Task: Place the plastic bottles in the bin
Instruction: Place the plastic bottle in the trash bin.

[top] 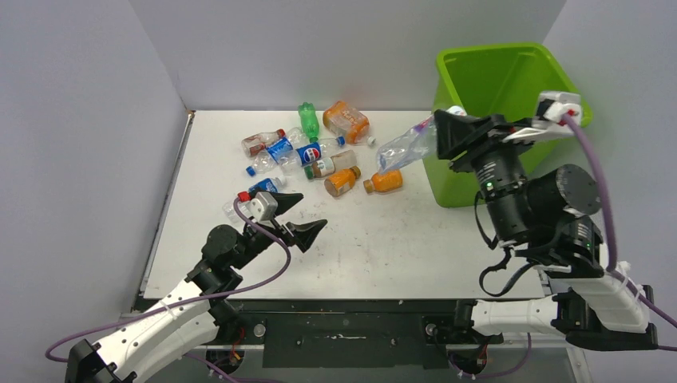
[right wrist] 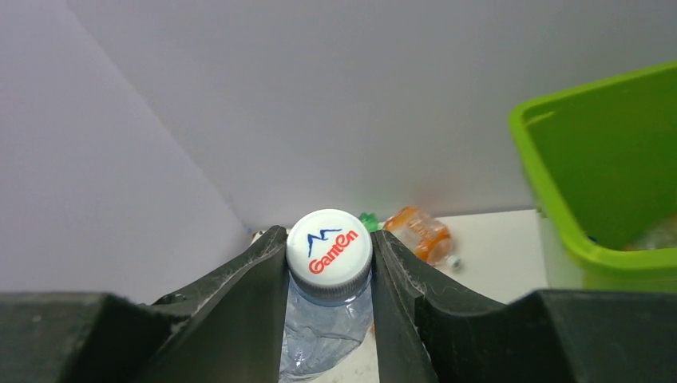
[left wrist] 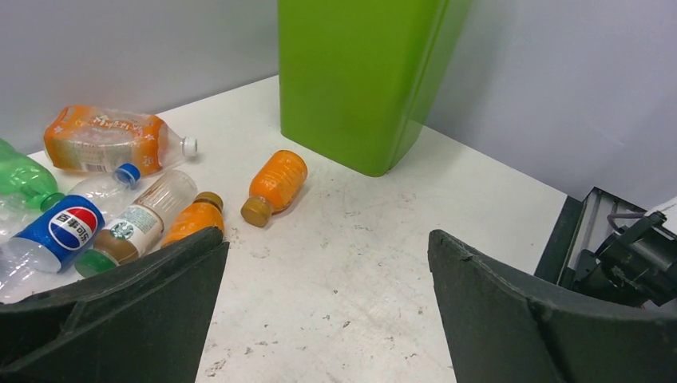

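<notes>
- A crushed clear bottle (top: pixel 403 148) is gripped at the neck, just under its white cap (right wrist: pixel 329 254), by the right gripper (top: pixel 441 132). The jaws are clenched on it from both sides.
- The bottle is held off the table (top: pixel 383 255). Its body slants down and to the left, just beside the left wall of the bin (top: pixel 451 179) and outside the rim.
- The bin is placed at the far right corner of the table, close to the walls.
- Other bottles are seen lying in a loose cluster at the far middle of the table. A green bottle (top: pixel 308 120) and a large orange-labelled bottle (top: pixel 346 120) are farthest back.
- In front of these, two Pepsi-labelled bottles (top: pixel 311 152) and a green-capped bottle (top: pixel 331 165) are found.
- Two small orange bottles (top: pixel 385 181) are nearest the bin, apart from it.
- A red-capped bottle (top: pixel 243 197) is partly hidden just behind the left gripper (top: pixel 307 211).
- The left gripper is held over the near left of the table. Its jaws are spread wide and nothing is held between them.
</notes>
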Robot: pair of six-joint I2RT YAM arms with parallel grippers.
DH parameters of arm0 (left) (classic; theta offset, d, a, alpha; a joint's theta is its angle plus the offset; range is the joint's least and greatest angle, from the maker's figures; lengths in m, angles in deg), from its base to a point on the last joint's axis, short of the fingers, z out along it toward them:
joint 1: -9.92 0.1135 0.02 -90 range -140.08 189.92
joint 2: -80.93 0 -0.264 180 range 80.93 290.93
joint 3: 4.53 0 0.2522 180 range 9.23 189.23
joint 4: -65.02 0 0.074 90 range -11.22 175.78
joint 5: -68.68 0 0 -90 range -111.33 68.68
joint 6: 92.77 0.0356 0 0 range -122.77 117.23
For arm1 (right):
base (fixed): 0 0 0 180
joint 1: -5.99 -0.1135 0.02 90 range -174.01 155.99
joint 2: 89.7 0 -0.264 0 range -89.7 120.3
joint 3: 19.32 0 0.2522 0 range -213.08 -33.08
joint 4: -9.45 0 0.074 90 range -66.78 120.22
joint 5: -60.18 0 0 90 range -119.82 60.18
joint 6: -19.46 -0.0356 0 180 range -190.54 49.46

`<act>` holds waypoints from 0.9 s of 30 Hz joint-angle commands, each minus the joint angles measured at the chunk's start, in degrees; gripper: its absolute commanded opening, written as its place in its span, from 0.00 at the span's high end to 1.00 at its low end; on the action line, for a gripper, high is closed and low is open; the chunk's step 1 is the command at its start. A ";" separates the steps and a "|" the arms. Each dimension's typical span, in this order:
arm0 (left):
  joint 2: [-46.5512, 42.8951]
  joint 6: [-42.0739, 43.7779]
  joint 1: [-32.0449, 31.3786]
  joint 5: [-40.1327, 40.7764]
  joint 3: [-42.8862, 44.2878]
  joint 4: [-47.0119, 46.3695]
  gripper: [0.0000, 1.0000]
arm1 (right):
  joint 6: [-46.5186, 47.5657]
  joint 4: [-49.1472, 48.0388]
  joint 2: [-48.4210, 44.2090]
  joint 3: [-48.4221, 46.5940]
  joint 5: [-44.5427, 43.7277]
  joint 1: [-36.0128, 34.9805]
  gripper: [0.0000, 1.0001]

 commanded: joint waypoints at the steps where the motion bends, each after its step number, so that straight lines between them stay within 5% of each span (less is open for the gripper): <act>1: 0.70 1.78 -0.18 1.51 1.07 -1.82 0.04 | 11.91 -5.43 2.83 -6.46 -14.41 -0.25 0.95; 6: 0.94 1.93 -0.09 1.98 2.04 -0.91 0.04 | 37.35 -30.37 6.01 -3.96 -23.30 -0.23 0.95; 14: -0.18 0.47 -0.08 1.59 1.54 -1.93 0.04 | 50.41 -31.82 24.11 -30.68 -20.27 2.24 0.95; 17: 0.08 0.41 -0.12 1.49 1.67 -1.63 0.04 | 42.65 -19.26 32.43 -43.78 -15.99 9.87 0.95; 23: -0.20 -0.70 -0.24 0.78 1.37 -2.21 0.04 | 25.61 -12.03 37.02 -45.40 -6.87 27.73 0.95; 27: 0.27 -1.00 -0.33 0.60 1.51 -2.37 0.04 | 18.45 -16.38 36.68 -42.35 -4.19 40.97 0.95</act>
